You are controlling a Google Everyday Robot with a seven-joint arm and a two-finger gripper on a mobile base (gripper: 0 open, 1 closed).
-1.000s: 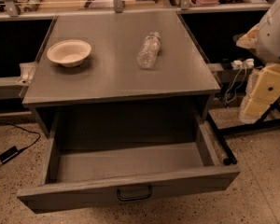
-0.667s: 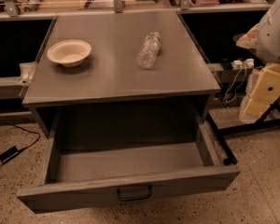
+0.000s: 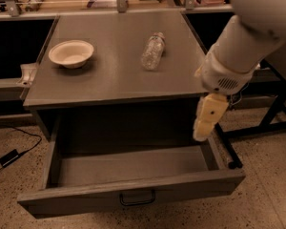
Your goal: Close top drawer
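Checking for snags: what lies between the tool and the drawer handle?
In the camera view, only the bare floor and front panel of the open top drawer. The tool hangs above its right side; the handle sits centre front.

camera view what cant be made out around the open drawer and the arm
- Top drawer: camera view; the back of its inside is lost in shadow under the table top.
- Below the drawer: cut off by the bottom edge.
- Gripper: hangs above the drawer's right rear corner; it hides the table's front right corner.
- Arm: cut off by the top and right edges.
- Bottle: fine detail too small to make out.
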